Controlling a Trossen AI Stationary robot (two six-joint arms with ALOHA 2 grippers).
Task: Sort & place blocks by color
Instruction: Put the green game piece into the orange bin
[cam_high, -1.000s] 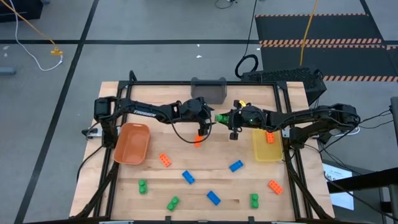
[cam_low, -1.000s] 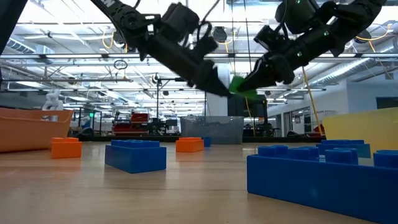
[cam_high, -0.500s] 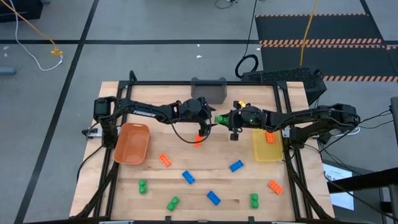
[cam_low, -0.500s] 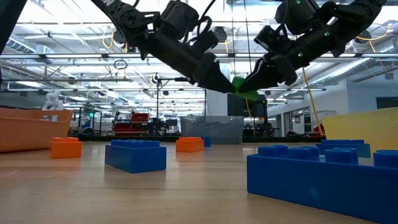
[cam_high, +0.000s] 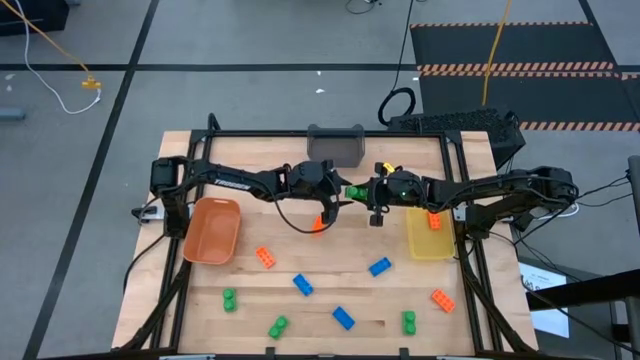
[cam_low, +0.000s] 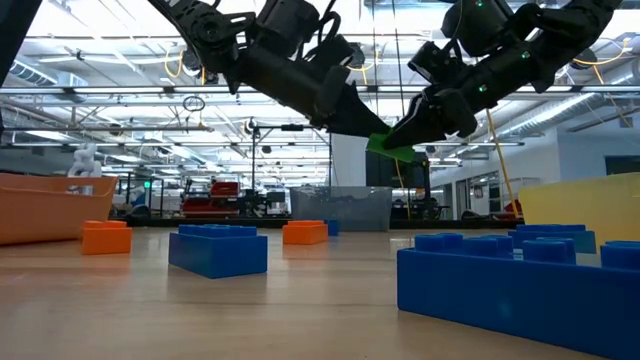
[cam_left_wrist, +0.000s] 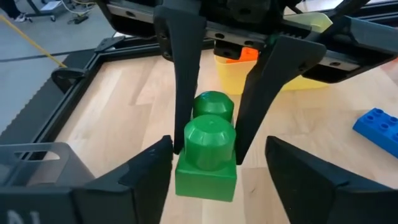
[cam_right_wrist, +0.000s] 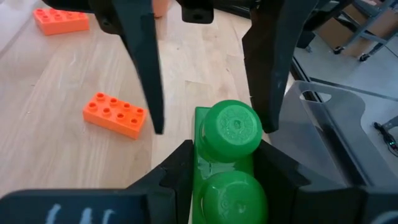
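High view: left pincer and right pincer meet tip to tip over the bench middle, green brick between them.
Low view: brick held aloft, clear of the bench.
Left wrist view: left fingers spread, flanking the brick.
Right wrist view: right fingers pinching the brick.

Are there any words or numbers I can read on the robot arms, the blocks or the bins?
Left arm: a small pale marking, too small to read.
Left gripper: pale marks at the picture's lower edge, cut off, not readable.
Right gripper: pale marks at the lower edge, cut off, not readable.
Green block, orange bin, yellow bin: no text.
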